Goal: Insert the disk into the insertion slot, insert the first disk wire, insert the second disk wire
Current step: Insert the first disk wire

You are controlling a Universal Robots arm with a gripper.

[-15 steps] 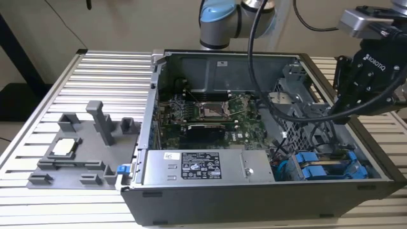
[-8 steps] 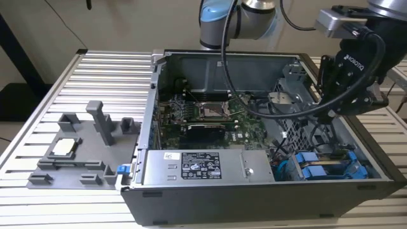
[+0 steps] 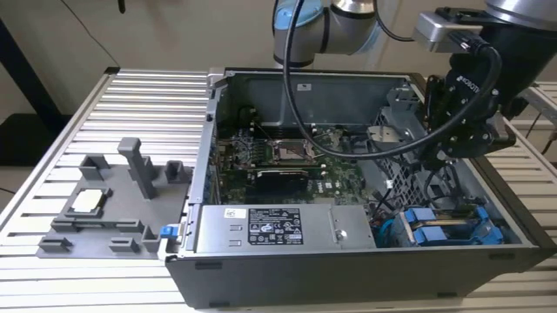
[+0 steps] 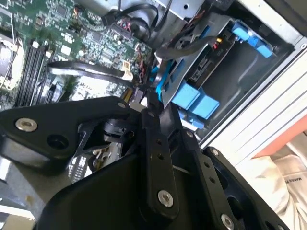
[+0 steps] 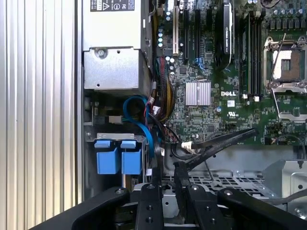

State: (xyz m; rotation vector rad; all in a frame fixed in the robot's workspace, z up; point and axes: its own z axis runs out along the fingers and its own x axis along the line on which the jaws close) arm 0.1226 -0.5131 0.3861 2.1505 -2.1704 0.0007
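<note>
The arm is reaching down into an open computer case (image 3: 348, 280) that is sitting on a ribbed metal table (image 3: 148, 98), and the gripper (image 3: 435, 160) is hanging over the end of the case on the exterior view's right, above the grey metal drive cage. The disk (image 3: 448, 229) in its blue frame is sitting inside the insertion slot (image 3: 393, 171), in the corner of the case just beside the power supply box (image 3: 278, 228). In the second wrist view the disk (image 4: 206, 72) is lying between the slot's (image 4: 244, 72) grey walls, with the blue handles facing outward. In the first wrist view those handles of the disk (image 5: 117, 155) are showing near a loop of blue cable. The gripper (image 5: 168, 167) is hovering close to the disk without touching it, with the circuit board (image 5: 216, 105) beyond it. Its fingers (image 5: 157, 165) are standing drawn close together. In the second wrist view the gripper (image 4: 141, 101) seems to be pinching the plug end of a black wire (image 4: 86, 67), though the tips are crowded by other cables there. That black wire (image 5: 220, 141) is trailing away across the edge of the circuit board. On the exterior view's left, a grey fixture plate (image 3: 104, 225) with upright posts is resting on the table, right beside the case.
</note>
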